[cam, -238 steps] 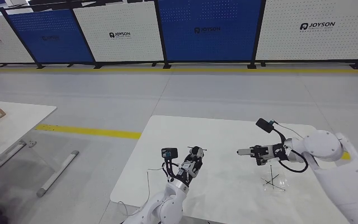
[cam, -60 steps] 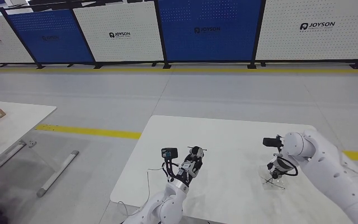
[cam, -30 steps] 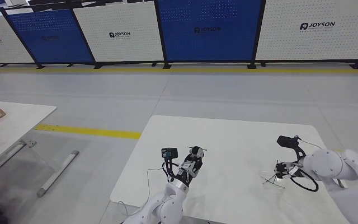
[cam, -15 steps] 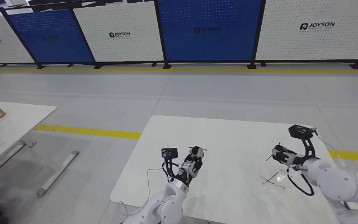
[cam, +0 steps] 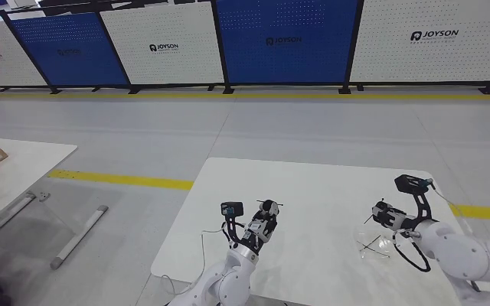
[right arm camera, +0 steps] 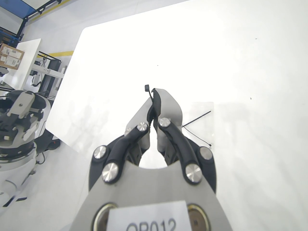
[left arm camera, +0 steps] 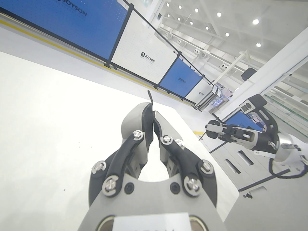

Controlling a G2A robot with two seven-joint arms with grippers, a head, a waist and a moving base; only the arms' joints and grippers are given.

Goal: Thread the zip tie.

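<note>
Our left claw [left arm camera: 152,112] is pinched shut on a black strip [left arm camera: 149,97] over the left half of the bench [cam: 306,183], nearer its near edge. We grip the strip low, so a short free end stands past the fingertips, and we judge that this is the end to be fed. Towards the right edge lies a clear bag [right arm camera: 204,111] with spare ties [right arm camera: 196,120] in or on it, set where the right arm can get at them. Just beyond the bag our right claw [right arm camera: 152,99] hangs above the bench, closed on a zip tie [right arm camera: 150,94] right under its square head [right arm camera: 146,88]. Held so, the head pokes out clear and can be steered. The two claws are well apart, so we take the threading as not yet begun, and the head must next meet the free end squarely. Beyond the far edge stand blue and white panels [cam: 287,42]
</note>
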